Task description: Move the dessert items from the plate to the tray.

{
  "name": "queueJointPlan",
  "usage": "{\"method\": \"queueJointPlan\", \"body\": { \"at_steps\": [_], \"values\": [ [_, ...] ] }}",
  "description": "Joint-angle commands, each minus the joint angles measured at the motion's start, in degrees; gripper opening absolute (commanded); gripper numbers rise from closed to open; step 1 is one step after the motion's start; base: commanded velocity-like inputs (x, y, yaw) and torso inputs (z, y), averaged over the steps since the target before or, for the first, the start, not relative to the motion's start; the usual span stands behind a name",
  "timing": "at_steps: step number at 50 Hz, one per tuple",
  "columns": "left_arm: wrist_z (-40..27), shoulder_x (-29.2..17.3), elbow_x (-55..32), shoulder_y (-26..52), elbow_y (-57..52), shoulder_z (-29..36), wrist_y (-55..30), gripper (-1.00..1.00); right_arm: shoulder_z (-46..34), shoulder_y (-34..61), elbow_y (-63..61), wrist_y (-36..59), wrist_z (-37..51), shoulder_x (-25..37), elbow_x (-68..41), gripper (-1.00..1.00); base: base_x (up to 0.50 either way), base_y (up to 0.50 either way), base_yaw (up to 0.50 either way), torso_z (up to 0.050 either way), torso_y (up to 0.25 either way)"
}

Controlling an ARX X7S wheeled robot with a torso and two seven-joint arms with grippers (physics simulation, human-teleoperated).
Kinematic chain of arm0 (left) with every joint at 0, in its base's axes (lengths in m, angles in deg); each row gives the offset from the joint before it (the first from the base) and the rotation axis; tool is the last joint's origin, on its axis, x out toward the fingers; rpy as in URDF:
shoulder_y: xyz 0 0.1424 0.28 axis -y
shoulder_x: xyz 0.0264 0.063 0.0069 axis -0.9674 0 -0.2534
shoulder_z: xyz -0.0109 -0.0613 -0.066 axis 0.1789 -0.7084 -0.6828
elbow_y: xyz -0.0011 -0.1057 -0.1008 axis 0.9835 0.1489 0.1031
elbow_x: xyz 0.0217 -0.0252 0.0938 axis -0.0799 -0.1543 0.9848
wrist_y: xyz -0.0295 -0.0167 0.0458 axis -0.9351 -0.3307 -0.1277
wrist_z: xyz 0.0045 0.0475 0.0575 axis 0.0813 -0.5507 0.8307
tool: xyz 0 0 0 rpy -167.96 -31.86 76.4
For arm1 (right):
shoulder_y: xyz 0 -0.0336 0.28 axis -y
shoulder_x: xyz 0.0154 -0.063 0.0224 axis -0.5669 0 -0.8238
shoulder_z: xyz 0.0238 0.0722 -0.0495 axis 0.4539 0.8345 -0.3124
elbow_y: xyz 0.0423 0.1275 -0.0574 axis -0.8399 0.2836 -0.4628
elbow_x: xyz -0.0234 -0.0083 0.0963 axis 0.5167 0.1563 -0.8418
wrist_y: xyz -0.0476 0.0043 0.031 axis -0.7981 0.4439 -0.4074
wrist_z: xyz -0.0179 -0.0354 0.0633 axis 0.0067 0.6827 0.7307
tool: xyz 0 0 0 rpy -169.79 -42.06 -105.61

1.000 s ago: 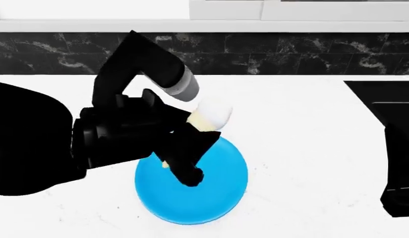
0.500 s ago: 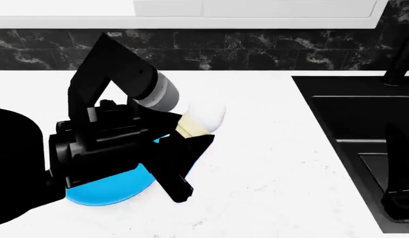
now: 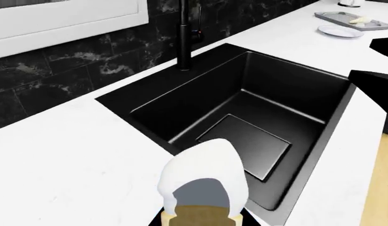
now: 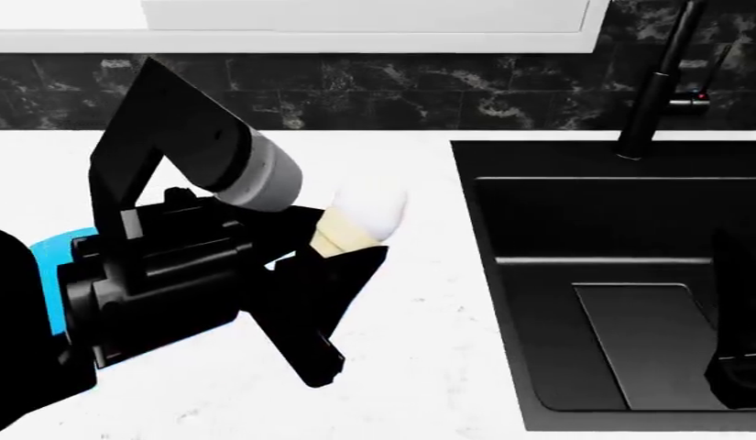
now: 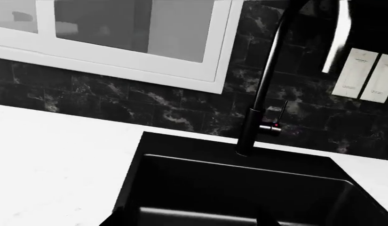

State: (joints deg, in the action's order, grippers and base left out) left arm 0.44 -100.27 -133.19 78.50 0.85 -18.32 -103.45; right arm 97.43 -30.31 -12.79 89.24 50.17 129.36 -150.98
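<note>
A white counter (image 4: 439,367) runs under a black marble backsplash (image 4: 353,105). A black sink (image 4: 622,293) is set into it, with a black tap (image 4: 656,82) behind. The tray (image 3: 353,19) lies far off beyond the sink. A sliver of blue plate (image 4: 54,275) shows behind the left arm. The left gripper (image 4: 334,252) is clamped on the ice-cream cone (image 4: 359,218), held above the counter beside the sink. Of the right gripper (image 4: 735,367), a dark shape over the sink, I cannot tell the jaws.
</note>
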Motion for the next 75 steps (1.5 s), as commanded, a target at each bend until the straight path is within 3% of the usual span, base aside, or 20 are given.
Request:
{"method": "queueJointPlan", "body": {
  "at_steps": [1,47,75],
  "values": [
    [-1.35,-2.55,-1.35,-0.69,-2.71,-1.44,2.26,-1.0,0.41,-0.26,-0.04,-0.18,0.16,-0.15,-0.44,1.0,0.0,-0.5,0.0,0.0,0.0],
    [-2.32,-3.49,-1.57,-2.09,-3.79,-2.17,3.32,-1.0,0.61,-0.96,0.02,-0.83,0.05,0.07,-0.61,1.0,-0.18,-0.5,0.0,0.0,0.0],
    [-2.31,-3.23,-1.58,-2.45,-3.39,-2.29,3.01,-1.0,0.51,-0.56,-0.26,-1.43,-0.89,1.09,-0.35,1.0,-0.01,-0.5,0.0,0.0,0.0]
  ]
}}
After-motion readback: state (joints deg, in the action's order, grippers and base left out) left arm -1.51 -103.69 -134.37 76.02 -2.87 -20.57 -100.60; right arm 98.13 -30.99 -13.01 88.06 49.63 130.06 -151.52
